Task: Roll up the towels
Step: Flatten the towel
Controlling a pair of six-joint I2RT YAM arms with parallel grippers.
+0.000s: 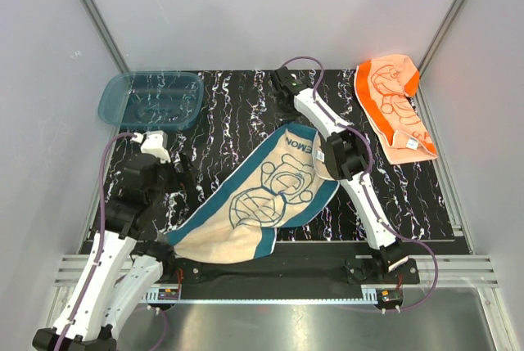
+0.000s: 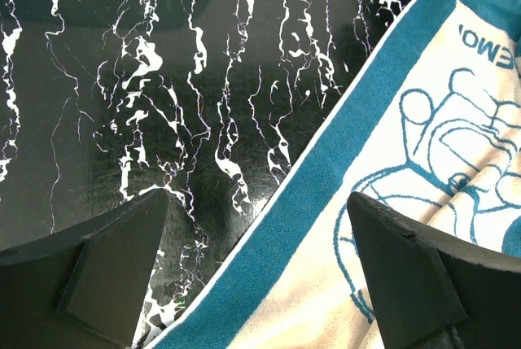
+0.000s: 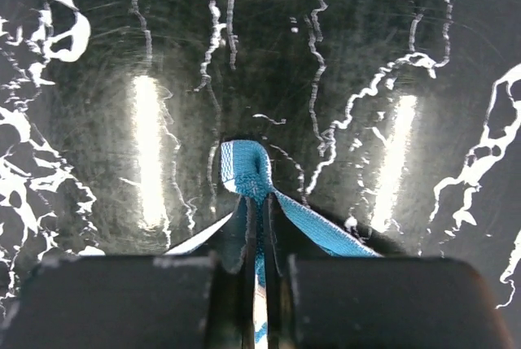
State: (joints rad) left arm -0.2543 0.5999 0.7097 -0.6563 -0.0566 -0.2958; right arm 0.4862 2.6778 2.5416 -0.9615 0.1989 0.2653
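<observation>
right hand [image 3: 256, 219] pinches teal towel [image 1: 246, 216]; corner hidden

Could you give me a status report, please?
Left tool open above teal towel edge. Right tool shut on its border. Orange towel apart, far right. Tub far left, not blocking.

The teal towel [image 1: 262, 195] lies unrolled on a diagonal, from the near left edge of the mat up toward the middle. Its cream face is up, with teal line drawings, lettering and a broad teal border. The near end is rumpled, and the cloth is loosely wrinkled rather than flat. At its far right end a small fold of the teal edge is pinched between the closed fingers of the right gripper [image 3: 259, 227]. The orange towel [image 1: 393, 105] lies well apart at the far right, partly folded, showing bright orange and a paler peach side with orange drawings.
</observation>
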